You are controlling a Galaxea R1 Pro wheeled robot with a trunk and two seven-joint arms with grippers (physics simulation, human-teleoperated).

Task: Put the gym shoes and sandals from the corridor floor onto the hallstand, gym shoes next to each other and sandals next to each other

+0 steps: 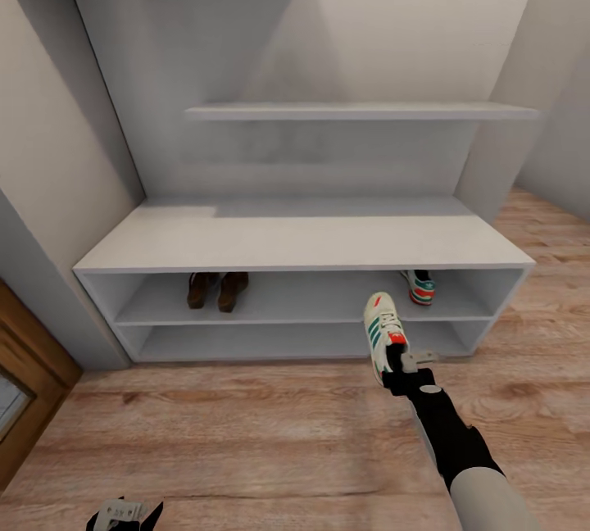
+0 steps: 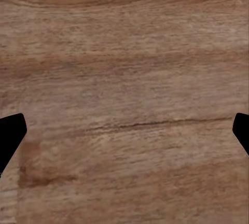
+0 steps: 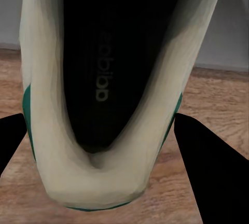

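Observation:
The hallstand [image 1: 303,236] stands against the wall ahead. Both brown sandals [image 1: 217,289] sit side by side at the left of its upper open shelf. One gym shoe [image 1: 420,287] lies at the right of that same shelf. A second gym shoe [image 1: 383,334] hangs in front of the rack's right half, toe toward the shelves, above the corridor floor [image 1: 246,433]. My right gripper [image 1: 407,363] is shut on its heel; the right wrist view looks into this gym shoe [image 3: 98,94] between the fingers [image 3: 207,172]. My left gripper [image 1: 123,510] is open and low over bare floor [image 2: 124,79].
A floating shelf [image 1: 360,111] juts out above the bench top. A wooden door frame [image 1: 24,383] stands at the near left. Walls close in on both sides of the rack, with open floor to the right [image 1: 549,269].

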